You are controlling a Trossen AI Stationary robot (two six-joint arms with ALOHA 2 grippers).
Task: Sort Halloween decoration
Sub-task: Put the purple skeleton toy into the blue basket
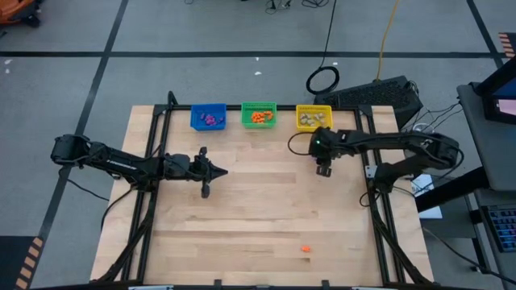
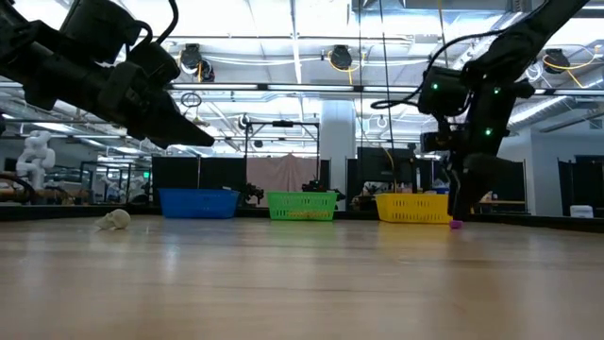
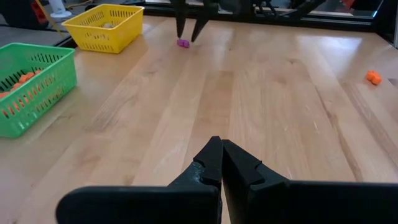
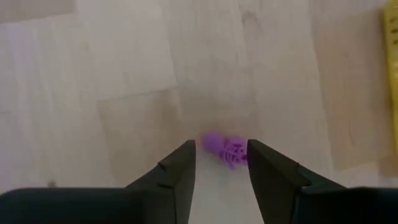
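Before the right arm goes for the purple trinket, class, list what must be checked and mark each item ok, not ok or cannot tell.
1. Right gripper open: ok.
2. Purple trinket lying between its fingers, on the table: ok.
3. Trinket already gripped: not ok, the fingers stand apart from it.
4. Blue bin holding purple pieces, free to receive: ok.
5. Left gripper shut and holding nothing: ok.
6. Orange trinket sorted: not ok, loose on the table.

Three bins sit along the table's point(image 1: 266, 217) far edge: blue bin point(image 1: 208, 118), green bin point(image 1: 259, 115), yellow bin point(image 1: 314, 118). The right gripper point(image 1: 323, 169) hangs just before the yellow bin. An orange trinket point(image 1: 305, 249) lies near the front edge.
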